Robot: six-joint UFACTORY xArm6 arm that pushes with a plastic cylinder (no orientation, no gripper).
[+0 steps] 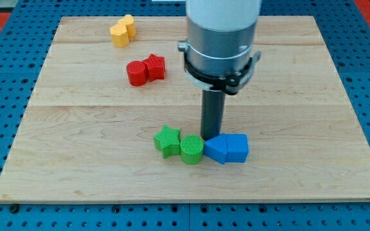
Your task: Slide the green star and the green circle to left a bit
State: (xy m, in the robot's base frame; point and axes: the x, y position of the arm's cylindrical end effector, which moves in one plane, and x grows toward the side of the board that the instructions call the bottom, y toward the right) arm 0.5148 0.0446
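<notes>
The green star (167, 140) lies on the wooden board at the view's lower middle. The green circle (192, 149) touches its right side. My tip (210, 136) stands just above and to the right of the green circle, at the upper left edge of a blue block (216, 148). A second blue block (237, 147) touches that one on its right. The four blocks form a row.
A red circle (136, 73) and a red star-like block (155, 67) sit together at the view's upper left of centre. Two yellow blocks (122, 31) sit near the board's top edge. The board (76, 141) rests on a blue pegboard.
</notes>
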